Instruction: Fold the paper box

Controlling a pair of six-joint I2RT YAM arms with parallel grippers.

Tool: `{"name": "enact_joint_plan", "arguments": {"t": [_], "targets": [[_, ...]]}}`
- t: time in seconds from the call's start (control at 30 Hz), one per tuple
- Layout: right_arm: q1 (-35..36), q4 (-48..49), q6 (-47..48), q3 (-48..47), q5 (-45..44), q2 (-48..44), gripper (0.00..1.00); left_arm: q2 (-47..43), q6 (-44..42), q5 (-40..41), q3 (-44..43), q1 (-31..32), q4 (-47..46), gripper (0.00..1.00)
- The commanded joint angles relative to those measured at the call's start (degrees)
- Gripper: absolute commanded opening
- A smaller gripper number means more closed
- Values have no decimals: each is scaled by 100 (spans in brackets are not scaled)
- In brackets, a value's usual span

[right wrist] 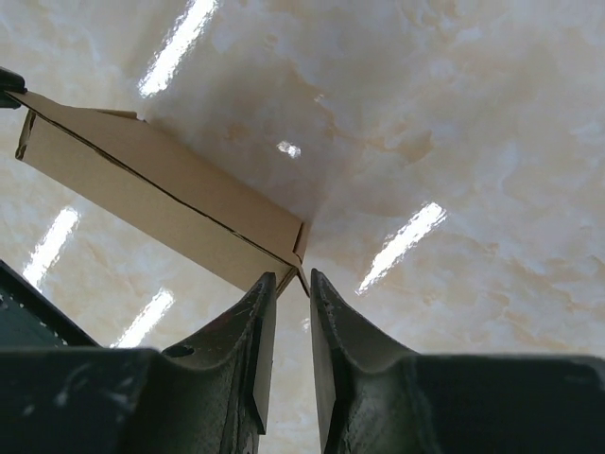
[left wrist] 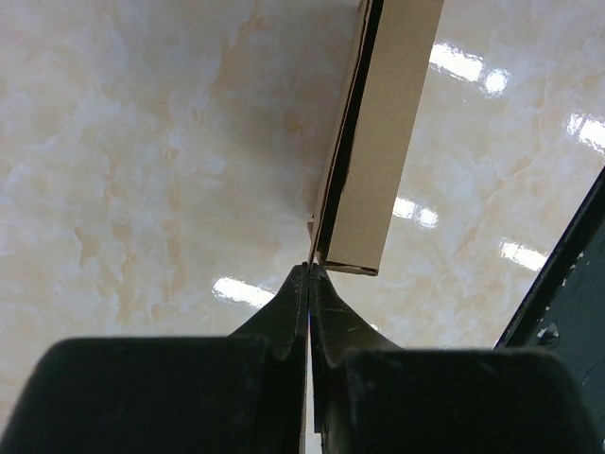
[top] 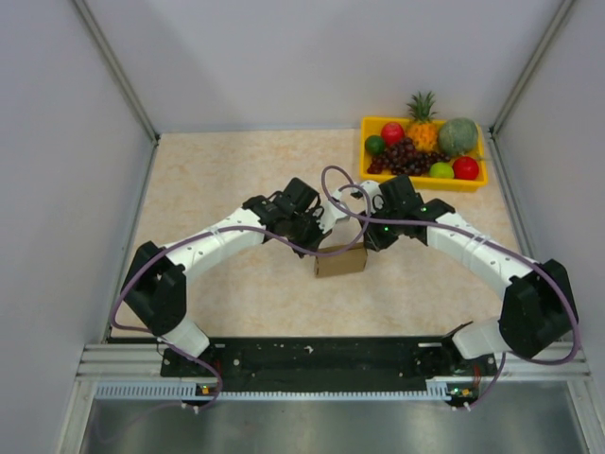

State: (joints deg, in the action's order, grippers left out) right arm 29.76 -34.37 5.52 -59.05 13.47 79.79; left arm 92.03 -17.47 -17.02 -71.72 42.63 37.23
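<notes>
Paper box point(top: 340, 261) is held up off the table point(top: 217, 180), near the yellow fruit tray point(top: 416, 181), towards the arm bases and a bit left of it. Left gripper point(left wrist: 310, 270) is at the box end farther from the tray, fingers pressed together and pinching a thin cardboard edge at the corner. Right gripper point(right wrist: 293, 279) is at the end nearer the tray, jaws a narrow gap apart, a small corner flap between the tips, not clamped.
</notes>
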Motion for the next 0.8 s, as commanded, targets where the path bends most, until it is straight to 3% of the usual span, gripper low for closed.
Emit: {"name": "enact_joint_plan", "arguments": {"t": [0.0, 0.43, 0.77], "targets": [[-58, 352, 99, -257, 217, 28, 19, -177, -107, -21, 18, 35, -164, 0], [-58, 352, 55, -142, 164, -7, 15, -150, -81, -30, 9, 26, -181, 0], [-58, 352, 37, -37, -108, -25, 20, -141, -98, -4, -8, 35, -173, 0]]}}
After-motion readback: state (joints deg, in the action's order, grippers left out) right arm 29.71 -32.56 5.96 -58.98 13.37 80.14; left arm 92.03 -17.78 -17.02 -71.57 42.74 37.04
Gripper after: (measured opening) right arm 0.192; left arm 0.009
